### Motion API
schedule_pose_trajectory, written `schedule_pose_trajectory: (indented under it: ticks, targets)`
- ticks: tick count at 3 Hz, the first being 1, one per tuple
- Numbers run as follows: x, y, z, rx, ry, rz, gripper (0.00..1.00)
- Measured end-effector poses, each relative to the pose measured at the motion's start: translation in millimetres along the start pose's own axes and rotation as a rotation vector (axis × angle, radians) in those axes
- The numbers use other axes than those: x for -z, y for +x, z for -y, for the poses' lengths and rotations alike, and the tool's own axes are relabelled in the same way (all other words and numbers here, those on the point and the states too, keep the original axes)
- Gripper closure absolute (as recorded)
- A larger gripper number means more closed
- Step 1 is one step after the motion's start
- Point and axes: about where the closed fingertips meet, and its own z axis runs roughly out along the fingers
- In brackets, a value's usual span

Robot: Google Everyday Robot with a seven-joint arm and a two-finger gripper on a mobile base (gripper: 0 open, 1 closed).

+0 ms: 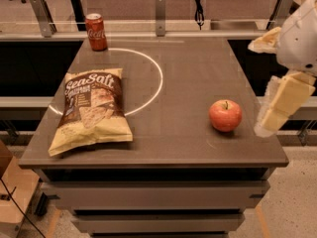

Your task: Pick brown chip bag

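The brown chip bag (91, 110) lies flat on the left side of the dark table (188, 78), its dark front with white "Sea Salt" lettering facing up and its pale yellow edges showing. My gripper (277, 110) hangs in the air at the right edge of the view, beside the table's right edge and far from the bag. It holds nothing that I can see. A red apple (225, 115) sits on the table between the gripper and the bag, close to the gripper.
A red soda can (96, 31) stands upright at the table's back left corner. A white circle line (151, 78) is painted on the tabletop next to the bag. Rails and posts (159, 14) run behind the table.
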Motion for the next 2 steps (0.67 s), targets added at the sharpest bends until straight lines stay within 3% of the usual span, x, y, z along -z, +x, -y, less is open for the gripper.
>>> schedule_pose_trajectory:
  ticks: [1,2]
  targets:
    - [-14,-41,0,0.082,-0.024,0.16,0.0]
    - [-36,-86,1,0.116,-0.057,0.282,0.0]
